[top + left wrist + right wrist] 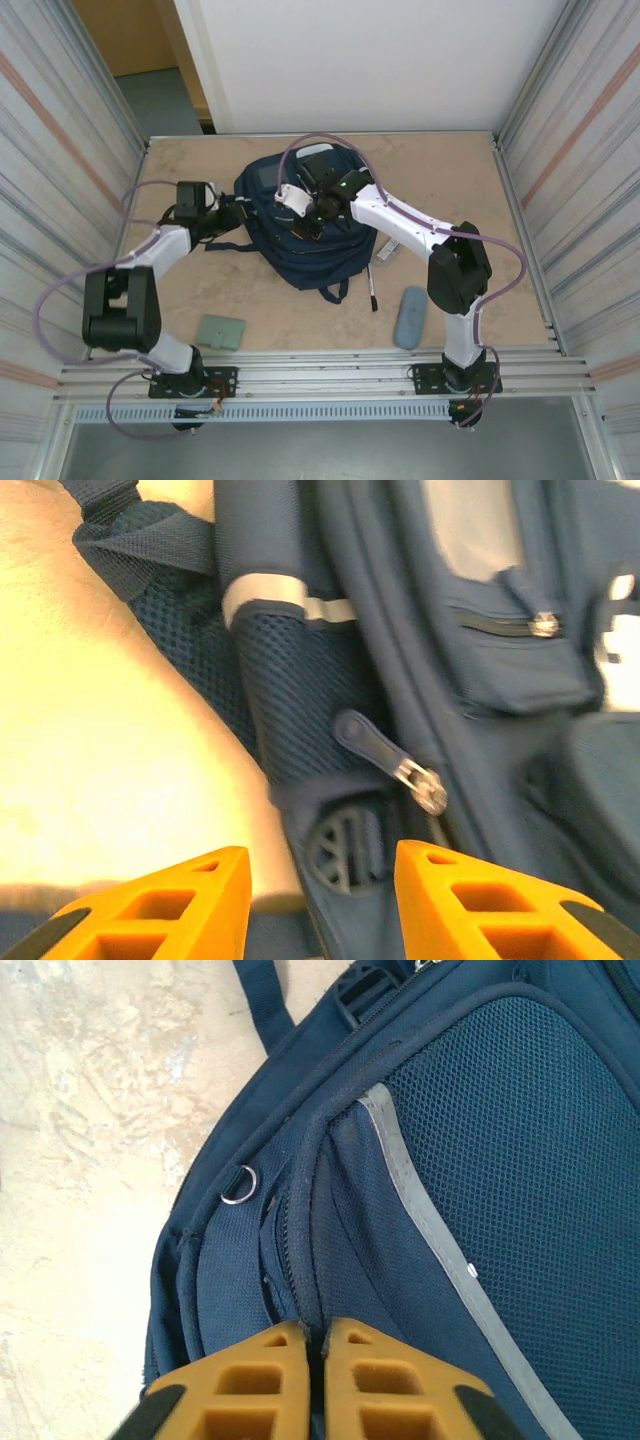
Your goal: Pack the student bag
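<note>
Soft, floppy-looking student bag (310, 262): right claw (318, 1345) pinched shut on its seam ridge (300, 1230), left claw (320, 865) apart w/ zip pull (375, 745) just ahead, prob. best hold.

Left arm (170, 243), right arm (395, 222): white links, black joints, looping lilac cables (318, 137). Gripper fingers (235, 910) orange, lattice cut-outs, black outer pads.

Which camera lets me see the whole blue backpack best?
The top external view: it shows the whole backpack lying on the table, straps too. The left wrist view is a close-up of its mesh side and a zipper pull. The right wrist view shows one edge, pinched in the right pincer.
</note>
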Motion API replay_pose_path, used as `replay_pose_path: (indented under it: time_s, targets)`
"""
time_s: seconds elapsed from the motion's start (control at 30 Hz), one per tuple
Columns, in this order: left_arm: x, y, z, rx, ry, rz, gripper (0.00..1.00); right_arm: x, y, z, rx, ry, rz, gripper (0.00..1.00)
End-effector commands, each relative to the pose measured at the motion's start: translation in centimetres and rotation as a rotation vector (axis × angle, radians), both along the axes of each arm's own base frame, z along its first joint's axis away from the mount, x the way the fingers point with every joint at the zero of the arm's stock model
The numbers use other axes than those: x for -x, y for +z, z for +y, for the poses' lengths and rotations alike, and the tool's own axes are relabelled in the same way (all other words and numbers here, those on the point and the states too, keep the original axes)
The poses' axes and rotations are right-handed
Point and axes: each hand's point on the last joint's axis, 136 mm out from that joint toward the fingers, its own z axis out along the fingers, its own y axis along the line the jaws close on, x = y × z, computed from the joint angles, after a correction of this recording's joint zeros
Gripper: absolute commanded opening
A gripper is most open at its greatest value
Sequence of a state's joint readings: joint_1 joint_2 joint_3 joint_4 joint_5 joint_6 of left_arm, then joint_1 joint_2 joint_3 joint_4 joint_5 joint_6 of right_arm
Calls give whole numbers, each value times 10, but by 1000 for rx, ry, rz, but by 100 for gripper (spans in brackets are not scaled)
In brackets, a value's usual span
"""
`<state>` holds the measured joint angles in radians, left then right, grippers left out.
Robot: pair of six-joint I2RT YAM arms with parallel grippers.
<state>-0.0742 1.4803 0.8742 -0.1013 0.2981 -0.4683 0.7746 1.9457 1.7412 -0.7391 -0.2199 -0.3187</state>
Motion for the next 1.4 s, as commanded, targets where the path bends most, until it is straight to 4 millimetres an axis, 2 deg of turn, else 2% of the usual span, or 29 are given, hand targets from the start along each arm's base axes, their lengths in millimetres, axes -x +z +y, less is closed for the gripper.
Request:
replay_pose_path:
  time_s: [0.0,0.07,0.1,0.23,0.3,0.4,0.5,0.57,0.67,0.7,0.73,0.77,0.8,0.93,1.0,1.1,1.17,1.23,1.37]
  targets:
    - [32,22,-21,102,-33,-12,43,-6,29,2,-50,-86,-60,30]
    - [50,33,-34,96,-81,-30,44,-17,36,3,-81,-146,-93,43]
    - [59,34,-38,74,-97,-33,45,-21,38,2,-84,-179,-105,46]
    - [92,41,-60,18,-173,-52,47,-35,51,-16,-103,-339,-158,52]
    - [111,45,-72,14,-210,-35,47,-45,58,-33,-122,-450,-210,53]
    - [135,49,-92,-29,-252,-46,50,-55,75,-80,-147,-638,-269,54]
    - [155,59,-124,-84,-400,-111,52,-54,65,-139,-194,-839,-217,55]
    - [162,61,-137,-171,-470,-142,53,-46,55,-182,-216,-983,-187,56]
    - [154,54,-142,-338,-507,-159,56,-23,54,-246,-183,-1173,-297,59]
    - [150,50,-143,-386,-518,-138,56,-14,55,-263,-171,-1214,-346,70]
    - [146,46,-145,-437,-539,-119,56,-5,57,-277,-170,-1243,-383,100]
    - [143,42,-148,-479,-571,-113,56,1,57,-286,-179,-1253,-397,99]
    - [139,39,-156,-521,-617,-119,56,7,56,-292,-193,-1249,-387,99]
    - [133,36,-191,-616,-895,-154,57,40,45,-291,-300,-1200,-223,99]
    - [122,39,-199,-677,-948,-179,57,50,38,-290,-331,-1198,-188,99]
    - [111,29,-210,-738,-1033,-215,60,62,36,-300,-328,-1217,-188,99]
    - [105,13,-208,-796,-1078,-208,62,68,35,-299,-336,-1191,-168,99]
    - [86,0,-192,-891,-1029,-175,63,72,36,-292,-361,-1139,-136,99]
    - [63,-18,-173,-875,-956,-120,63,80,37,-285,-358,-1116,-58,99]
